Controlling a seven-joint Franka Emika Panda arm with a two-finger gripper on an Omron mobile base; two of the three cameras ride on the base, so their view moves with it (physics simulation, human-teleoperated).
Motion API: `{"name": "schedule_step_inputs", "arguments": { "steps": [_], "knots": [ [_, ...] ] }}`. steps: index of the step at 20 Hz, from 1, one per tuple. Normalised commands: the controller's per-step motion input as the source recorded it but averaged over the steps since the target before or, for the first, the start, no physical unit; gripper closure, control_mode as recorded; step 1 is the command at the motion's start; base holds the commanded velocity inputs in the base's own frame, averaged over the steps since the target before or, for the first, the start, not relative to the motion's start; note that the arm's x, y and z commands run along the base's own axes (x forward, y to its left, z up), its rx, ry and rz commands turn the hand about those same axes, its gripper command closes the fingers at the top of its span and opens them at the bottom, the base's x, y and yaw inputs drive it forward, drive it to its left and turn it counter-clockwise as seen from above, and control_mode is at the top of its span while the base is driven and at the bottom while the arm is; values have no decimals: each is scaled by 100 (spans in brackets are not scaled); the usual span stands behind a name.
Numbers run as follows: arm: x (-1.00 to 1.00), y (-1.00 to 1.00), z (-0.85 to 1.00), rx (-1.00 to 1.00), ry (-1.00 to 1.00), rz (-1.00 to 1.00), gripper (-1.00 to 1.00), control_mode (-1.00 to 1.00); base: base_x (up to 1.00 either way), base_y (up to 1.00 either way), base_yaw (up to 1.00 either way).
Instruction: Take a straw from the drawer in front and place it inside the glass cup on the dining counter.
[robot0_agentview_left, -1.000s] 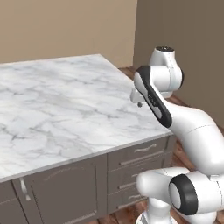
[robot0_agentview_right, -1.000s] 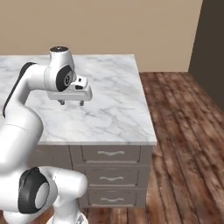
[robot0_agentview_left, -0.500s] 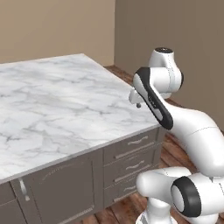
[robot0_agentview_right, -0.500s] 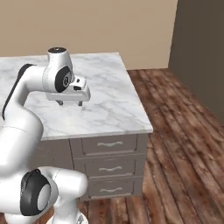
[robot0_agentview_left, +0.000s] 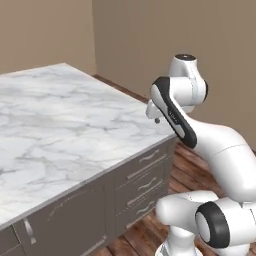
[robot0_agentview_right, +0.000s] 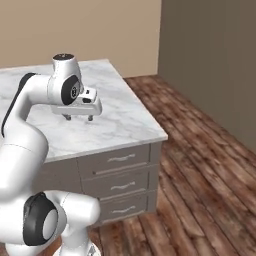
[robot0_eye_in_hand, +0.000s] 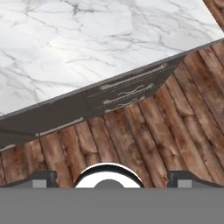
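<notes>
The gripper (robot0_agentview_right: 79, 118) hangs with its 2 dark fingertips (robot0_agentview_right: 90, 118) pointing down and spread wide, nothing between them. It sits above the near edge of the dining counter (robot0_agentview_right: 115, 120), close to the corner. From the left side the gripper (robot0_agentview_left: 155, 118) is mostly tucked behind the arm's dark-striped forearm, with just one small dark tip poking out over the counter's corner (robot0_agentview_left: 75, 130).

Looking along the hand, the 2 finger tips (robot0_eye_in_hand: 43, 178) stand far apart at the bottom, and beyond them lies the marble top (robot0_eye_in_hand: 87, 39), white with grey veins, then its dark cabinet front and the wooden floor (robot0_eye_in_hand: 144, 140) below.

Under the counter's edge is a stack of 3 dark grey-brown drawers with slim silver handles. The top drawer (robot0_agentview_right: 120, 159) is pushed flush with the 2 beneath it; from the left base view the same drawer (robot0_agentview_left: 148, 158) is likewise shut. To the left of the stack is a cabinet door (robot0_agentview_left: 65, 220) with a silver handle.

I cannot see the straw from here, nor the glass cup; the stretch of marble in view is bare. Tan walls (robot0_agentview_right: 80, 30) stand behind the counter.
</notes>
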Motion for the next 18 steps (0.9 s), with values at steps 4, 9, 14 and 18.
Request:
{"name": "schedule_step_inputs", "arguments": {
  "steps": [4, 9, 14, 18],
  "knots": [
    [0, 0, 0, 0, 0, 0, -100, 100, 0, 33, -43],
    [0, 0, 0, 0, 0, 0, -100, 100, 4, 52, -41],
    [0, 0, 0, 0, 0, 0, -100, 100, 1, 57, -39],
    [0, 0, 0, 0, 0, 0, -100, 100, 3, 58, -28]
  ]
}}
